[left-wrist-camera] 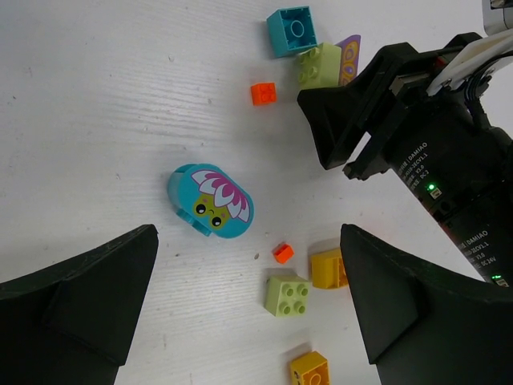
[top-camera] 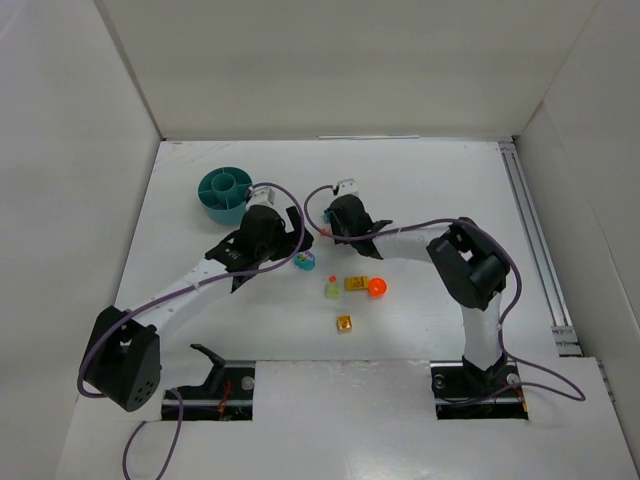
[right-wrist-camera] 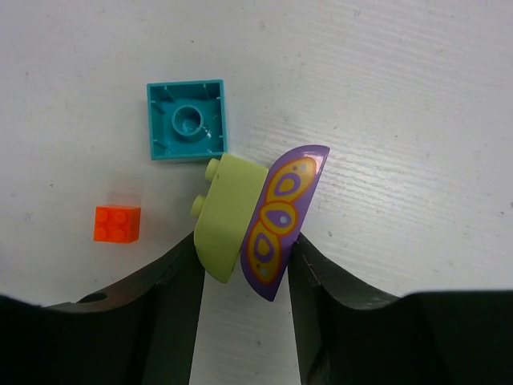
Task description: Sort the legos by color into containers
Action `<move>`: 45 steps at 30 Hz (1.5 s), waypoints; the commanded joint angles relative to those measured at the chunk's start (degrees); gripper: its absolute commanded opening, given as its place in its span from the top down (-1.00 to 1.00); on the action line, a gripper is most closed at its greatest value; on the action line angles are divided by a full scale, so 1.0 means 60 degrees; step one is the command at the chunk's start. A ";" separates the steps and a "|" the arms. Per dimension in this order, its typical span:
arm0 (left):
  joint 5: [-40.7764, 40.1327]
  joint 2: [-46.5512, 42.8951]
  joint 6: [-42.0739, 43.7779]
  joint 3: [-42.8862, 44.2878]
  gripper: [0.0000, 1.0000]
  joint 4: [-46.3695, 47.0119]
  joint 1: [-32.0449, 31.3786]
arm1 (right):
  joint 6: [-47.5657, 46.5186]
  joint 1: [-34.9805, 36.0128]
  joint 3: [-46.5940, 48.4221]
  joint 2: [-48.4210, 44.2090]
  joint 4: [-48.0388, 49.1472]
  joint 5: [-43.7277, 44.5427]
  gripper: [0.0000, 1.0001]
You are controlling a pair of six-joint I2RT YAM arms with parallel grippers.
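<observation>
In the right wrist view my right gripper (right-wrist-camera: 244, 273) has a finger against each side of a lime green lego (right-wrist-camera: 228, 216) joined to a purple butterfly-wing piece (right-wrist-camera: 284, 216), both resting on the table. A teal brick (right-wrist-camera: 186, 120) touches the lime one, and a small orange brick (right-wrist-camera: 117, 223) lies to the left. My left gripper (left-wrist-camera: 248, 305) hangs open above the table near a teal flower-printed brick (left-wrist-camera: 212, 200), a lime brick (left-wrist-camera: 288, 295), a tiny orange bit (left-wrist-camera: 282, 253) and two yellow bricks (left-wrist-camera: 327, 269). The teal divided bowl (top-camera: 225, 192) stands at the back left.
An orange round piece (top-camera: 377, 288), a yellow brick (top-camera: 356, 283), a lime piece (top-camera: 332, 290) and another yellow brick (top-camera: 344, 323) lie in the middle of the table. White walls enclose the table. Both wrists sit close together just right of the bowl.
</observation>
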 commanded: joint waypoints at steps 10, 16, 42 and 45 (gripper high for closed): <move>0.0925 -0.0690 0.0360 -0.0363 -0.97 0.0545 0.0526 | -0.5507 -0.0445 -0.1970 -0.2249 0.2151 -0.4462 0.45; 0.2301 -0.0778 0.0668 -0.0538 -0.97 0.1409 0.0527 | -0.7316 -0.0212 -0.3625 -0.4099 0.2606 -0.8330 0.45; 0.6242 -0.2858 0.1620 -0.1667 -0.76 0.2685 0.0527 | -0.9266 0.0477 -0.3071 -0.5946 0.1097 -1.1091 0.45; 0.6360 -0.3048 0.1504 -0.1667 -0.53 0.2685 0.0527 | -0.9470 0.0565 -0.3071 -0.5946 0.1009 -1.0943 0.45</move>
